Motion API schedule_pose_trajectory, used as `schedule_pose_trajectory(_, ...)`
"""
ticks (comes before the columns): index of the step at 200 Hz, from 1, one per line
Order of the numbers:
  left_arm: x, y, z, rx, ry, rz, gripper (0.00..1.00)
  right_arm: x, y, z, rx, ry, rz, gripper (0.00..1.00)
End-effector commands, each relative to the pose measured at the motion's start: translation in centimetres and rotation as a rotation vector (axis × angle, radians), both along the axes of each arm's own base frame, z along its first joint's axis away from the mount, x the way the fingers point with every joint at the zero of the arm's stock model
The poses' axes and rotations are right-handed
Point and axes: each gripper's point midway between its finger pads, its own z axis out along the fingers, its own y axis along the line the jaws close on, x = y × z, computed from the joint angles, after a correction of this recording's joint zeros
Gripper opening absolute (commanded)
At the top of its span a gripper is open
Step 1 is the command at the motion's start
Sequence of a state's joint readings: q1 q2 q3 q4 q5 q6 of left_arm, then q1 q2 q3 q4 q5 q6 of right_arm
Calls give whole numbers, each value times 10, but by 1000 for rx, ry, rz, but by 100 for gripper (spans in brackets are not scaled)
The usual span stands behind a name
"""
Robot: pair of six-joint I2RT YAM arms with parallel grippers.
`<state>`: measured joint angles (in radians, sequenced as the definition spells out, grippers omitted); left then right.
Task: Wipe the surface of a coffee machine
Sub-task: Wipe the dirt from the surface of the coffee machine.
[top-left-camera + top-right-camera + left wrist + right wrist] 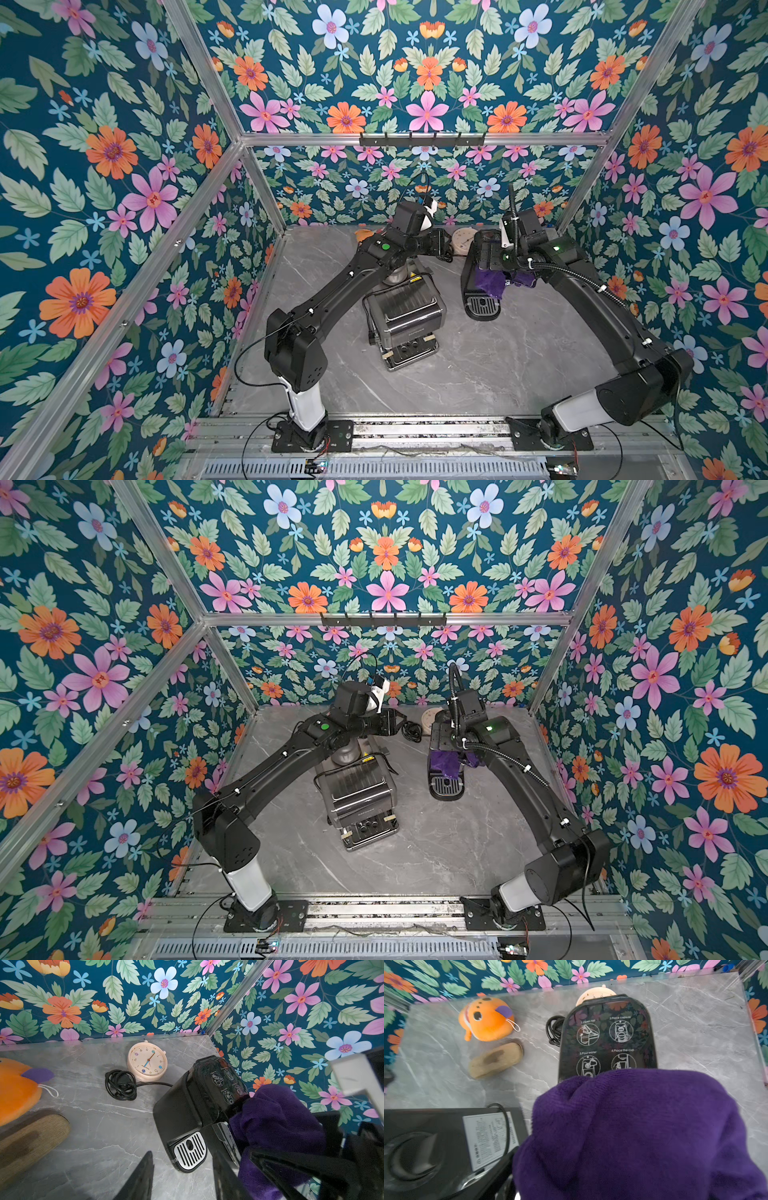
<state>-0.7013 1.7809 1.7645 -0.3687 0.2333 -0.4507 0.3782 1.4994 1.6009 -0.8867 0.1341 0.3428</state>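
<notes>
Top views: the black capsule coffee machine stands on the robot's right, toward the back of the grey marble-look table. A purple terry cloth is draped over its front top edge. The right gripper sits on the cloth from above, though what it is about to do there is unclear. Its jaws are buried under wrist and cloth, so I cannot tell their spread. The left gripper hangs between this machine and a bigger dark-grey espresso machine, likely parked out of the way. Left wrist view: left jaws partly apart, nothing between. The cloth covers the machine's front top, and the slotted metal drip tray is bare. A cream round clock and coiled black cord lie near the back wall. Black shapes over the cloth are hard to read. Right wrist view: the cloth fills most of the frame and hides the jaws. Only the glossy lid with printed pictograms shows. An orange plush fish lies apart.
</notes>
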Motion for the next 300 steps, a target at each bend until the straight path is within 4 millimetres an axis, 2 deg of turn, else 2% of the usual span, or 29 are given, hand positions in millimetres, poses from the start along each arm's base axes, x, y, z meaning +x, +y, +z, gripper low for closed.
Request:
schedule_pose_trajectory(1,4,-2,10,-24,-24,9,48,5,-1,-8,-33,6,5,85)
schedule_pose_trajectory(17,5,-4,10,-22,-24,5,48,11,0,-7,-37,-9,11,77)
schedule_pose_trajectory(44,6,-6,10,-28,-20,3,48,23,2,2,-59,-53,22,56)
schedule_pose_trajectory(94,8,-12,3,-40,5,-8,47,52,18,15,-61,-98,86,32)
schedule_pose_trajectory(96,9,-12,2,-39,6,-7,47,57,20,5,-67,-78,90,31)
schedule_pose_trajectory(99,9,-12,3,-41,6,-6,47,60,22,2,-65,-71,95,29)
schedule_pose_trajectory(113,10,-14,2,-42,7,-9,47,66,31,2,-26,-71,125,13)
schedule_pose_trajectory(121,11,-15,2,-43,8,-9,47,68,36,2,6,-67,140,8)
schedule_pose_trajectory(137,12,-17,1,-44,8,-11,47,68,42,1,42,-61,158,8)
schedule_pose_trajectory(151,13,-18,0,-44,10,-14,47,66,39,1,51,-63,145,8)
schedule_pose_trajectory(164,14,-20,1,-47,10,-18,47,67,29,4,99,-65,116,8)
schedule_pose_trajectory(180,17,-25,1,-56,12,-26,47,72,7,7,206,-63,51,7)
schedule_pose_trajectory(189,17,-27,1,-62,16,-31,47,76,-4,0,254,-51,13,7)
schedule_pose_trajectory(192,18,-28,0,-63,18,-34,47,72,-7,12,273,-80,8,7)
schedule_pose_trajectory(218,19,-35,-2,-78,32,-54,47,71,-28,14,345,-111,-58,6)
schedule_pose_trajectory(300,16,-63,-19,-107,90,-137,47,67,-71,-24,614,-134,-159,1)
